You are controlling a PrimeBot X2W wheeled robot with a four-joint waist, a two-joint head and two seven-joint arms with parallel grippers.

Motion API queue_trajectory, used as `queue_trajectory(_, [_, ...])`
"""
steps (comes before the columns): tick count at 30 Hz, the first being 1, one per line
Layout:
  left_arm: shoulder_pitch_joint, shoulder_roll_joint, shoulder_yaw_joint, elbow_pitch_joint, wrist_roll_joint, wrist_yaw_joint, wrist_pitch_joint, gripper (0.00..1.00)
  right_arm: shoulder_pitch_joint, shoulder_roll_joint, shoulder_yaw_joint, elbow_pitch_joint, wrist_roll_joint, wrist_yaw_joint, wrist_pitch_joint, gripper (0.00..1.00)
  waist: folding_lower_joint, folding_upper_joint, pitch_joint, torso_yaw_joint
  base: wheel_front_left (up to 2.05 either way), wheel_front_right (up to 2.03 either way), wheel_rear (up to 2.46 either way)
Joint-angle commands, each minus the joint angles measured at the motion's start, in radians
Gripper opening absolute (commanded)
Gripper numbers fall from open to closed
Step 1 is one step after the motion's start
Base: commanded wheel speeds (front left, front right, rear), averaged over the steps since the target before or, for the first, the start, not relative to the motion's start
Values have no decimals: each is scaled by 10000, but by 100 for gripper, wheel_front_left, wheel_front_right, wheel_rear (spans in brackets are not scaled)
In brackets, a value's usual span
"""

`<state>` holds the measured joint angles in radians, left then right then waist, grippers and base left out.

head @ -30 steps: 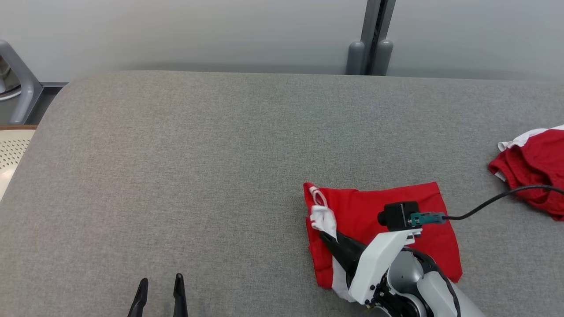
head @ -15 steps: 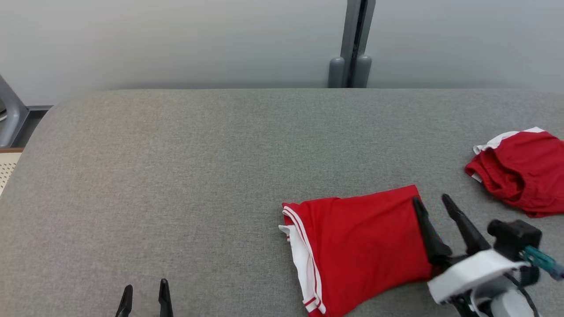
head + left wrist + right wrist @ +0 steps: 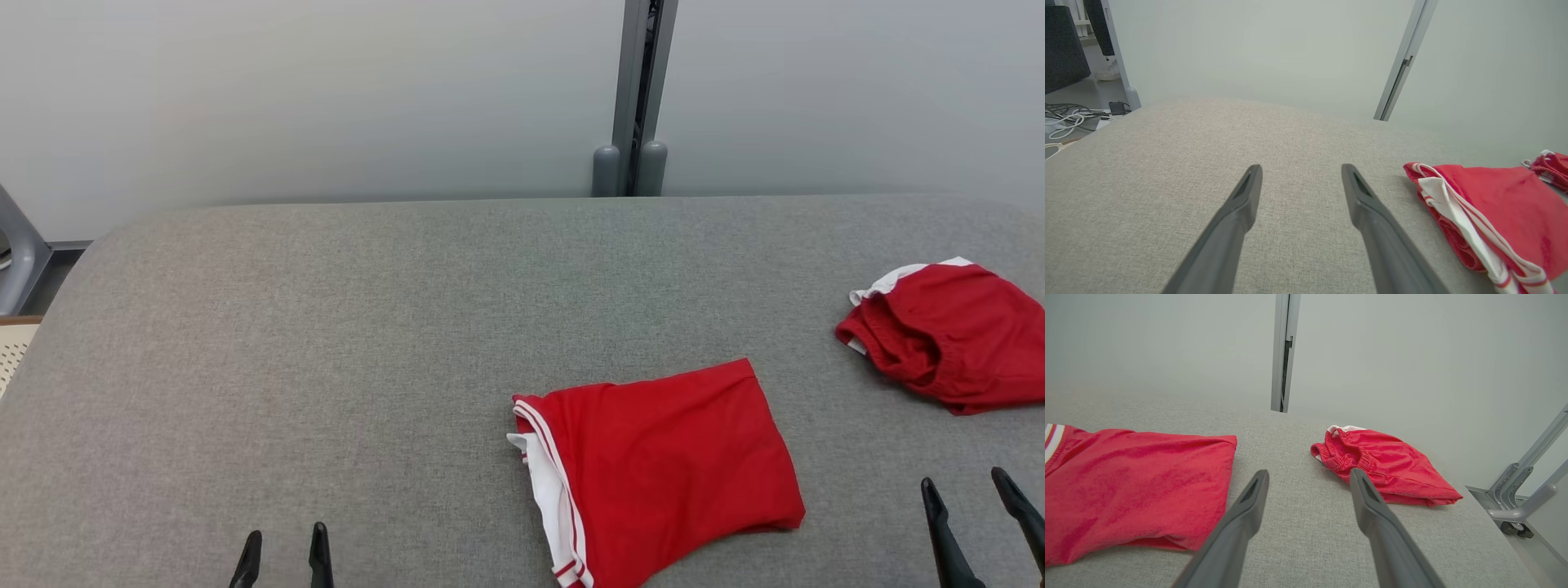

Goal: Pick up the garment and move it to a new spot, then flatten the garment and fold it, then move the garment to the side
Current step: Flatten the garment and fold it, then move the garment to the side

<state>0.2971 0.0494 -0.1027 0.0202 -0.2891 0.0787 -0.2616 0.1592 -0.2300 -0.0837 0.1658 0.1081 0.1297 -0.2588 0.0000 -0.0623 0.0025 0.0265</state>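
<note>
Garment (image 3: 653,465) lies folded on the grey table (image 3: 326,327), right of centre and well apart from a smaller red cloth (image 3: 939,335), seemingly set aside as finished; the left gripper (image 3: 286,531) and right gripper (image 3: 962,478) hover wide open, empty, clear of it.

I can read no lettering, number or label anywhere from here. The garment (image 3: 669,457) lies folded near the desk's (image 3: 326,327) front edge with plain red cloth up (just striped white trim shows along its left side). The smaller red cloth (image 3: 955,343) by the right edge is blank too.
</note>
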Motion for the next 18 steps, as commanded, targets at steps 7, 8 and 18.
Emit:
queue_trajectory(7, [-77,32,80,551,358,-420,-41,100,723,408,-78,-473,-434,17,-61,100,0,0,-388,-74,0,0,0])
queue_trajectory(8, [-58,32,132,582,373,-417,-41,100,759,481,-24,-530,-399,17,-61,100,0,0,-420,-79,0,0,0])
queue_trajectory(18, [8,30,207,685,369,-450,-41,100,764,619,125,-759,-325,17,-63,100,0,0,-635,98,0,0,0])
